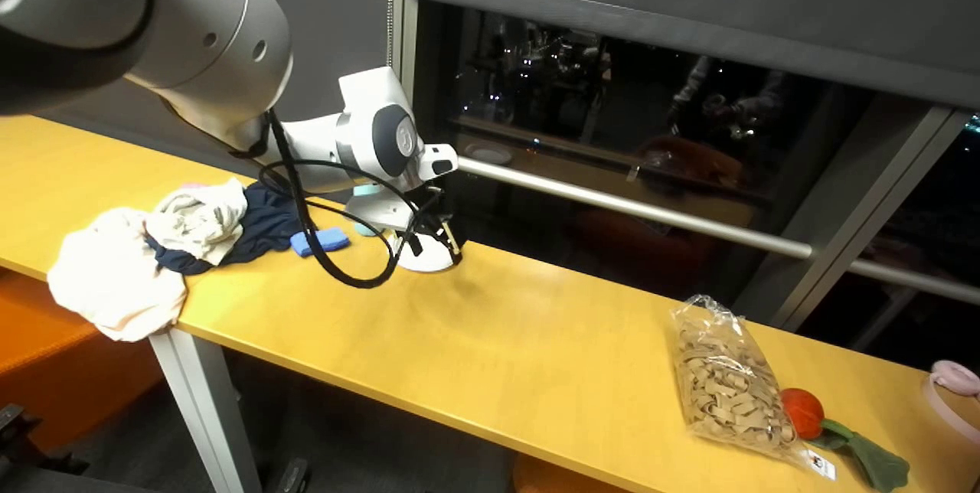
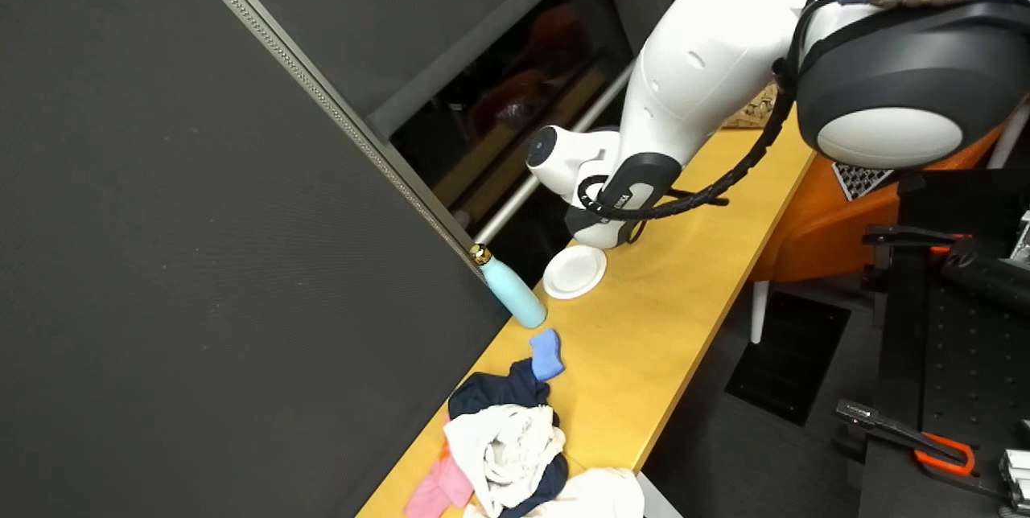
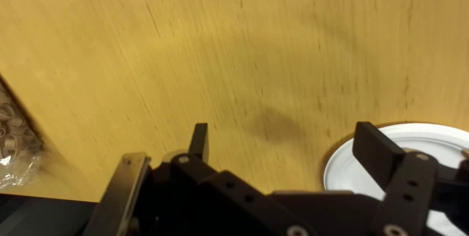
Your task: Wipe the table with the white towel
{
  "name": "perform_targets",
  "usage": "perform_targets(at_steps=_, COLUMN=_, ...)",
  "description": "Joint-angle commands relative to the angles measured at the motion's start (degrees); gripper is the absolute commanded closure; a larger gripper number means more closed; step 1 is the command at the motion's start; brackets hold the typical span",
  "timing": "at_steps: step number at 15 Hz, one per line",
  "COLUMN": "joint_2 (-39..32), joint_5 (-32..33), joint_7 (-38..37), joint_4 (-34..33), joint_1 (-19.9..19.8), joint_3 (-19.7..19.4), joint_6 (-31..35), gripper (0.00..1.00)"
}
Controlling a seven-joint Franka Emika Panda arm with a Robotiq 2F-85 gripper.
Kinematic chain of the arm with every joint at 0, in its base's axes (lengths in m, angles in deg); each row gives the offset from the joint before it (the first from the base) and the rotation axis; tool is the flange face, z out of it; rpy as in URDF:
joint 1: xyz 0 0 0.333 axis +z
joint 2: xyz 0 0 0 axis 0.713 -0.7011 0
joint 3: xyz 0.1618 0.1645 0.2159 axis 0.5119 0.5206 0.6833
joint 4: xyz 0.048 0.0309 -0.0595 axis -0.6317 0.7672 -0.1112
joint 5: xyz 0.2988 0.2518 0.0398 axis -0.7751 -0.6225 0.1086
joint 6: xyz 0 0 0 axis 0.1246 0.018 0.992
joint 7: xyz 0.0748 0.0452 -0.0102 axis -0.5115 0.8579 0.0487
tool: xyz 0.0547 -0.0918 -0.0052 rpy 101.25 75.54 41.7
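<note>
A crumpled white towel (image 1: 197, 221) lies on top of a navy cloth in a pile at one end of the yellow table (image 1: 498, 340); it also shows in an exterior view (image 2: 511, 454). A pale pinkish-white cloth (image 1: 115, 275) beside it hangs over the table edge. My gripper (image 1: 438, 249) is over the table near a white plate (image 1: 421, 256), well apart from the towel. In the wrist view the gripper (image 3: 281, 137) is open, with bare table between its fingers; one finger is over the plate (image 3: 348, 172). The towel is out of the wrist view.
A blue sponge (image 2: 547, 355) and a light-blue bottle (image 2: 515, 293) stand between the cloths and the plate. A plastic bag of brown pieces (image 1: 731, 386), a red ball (image 1: 803, 413) and a green item (image 1: 873, 458) lie farther along. The window runs along the back edge.
</note>
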Motion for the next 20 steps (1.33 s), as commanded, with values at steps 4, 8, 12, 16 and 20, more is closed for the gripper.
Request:
perform_targets(at_steps=4, joint_2=-1.65, joint_5=-0.09, joint_7=-2.52, joint_4=-0.19, joint_1=-1.81, joint_3=1.31, joint_6=9.97, gripper=0.0)
perform_targets(at_steps=8, joint_2=-0.97, joint_5=-0.08, joint_7=-2.31, joint_4=1.65, joint_1=-0.64, joint_3=0.24, joint_6=8.68, gripper=0.0)
perform_targets(at_steps=12, joint_2=-7.2, joint_5=1.09, joint_7=-3.5, joint_4=-8.32, joint_1=-2.1, joint_3=-0.56, joint_6=8.8, gripper=0.0)
perform_targets(at_steps=16, joint_2=-13.93, joint_5=0.54, joint_7=-2.59, joint_4=-19.8, joint_1=-3.31, joint_3=-0.91, joint_6=7.99, gripper=0.0)
perform_targets(at_steps=20, joint_2=-12.38, joint_5=3.26, joint_7=-3.23, joint_4=-15.98, joint_1=-3.14, joint_3=0.23, joint_6=12.62, gripper=0.0)
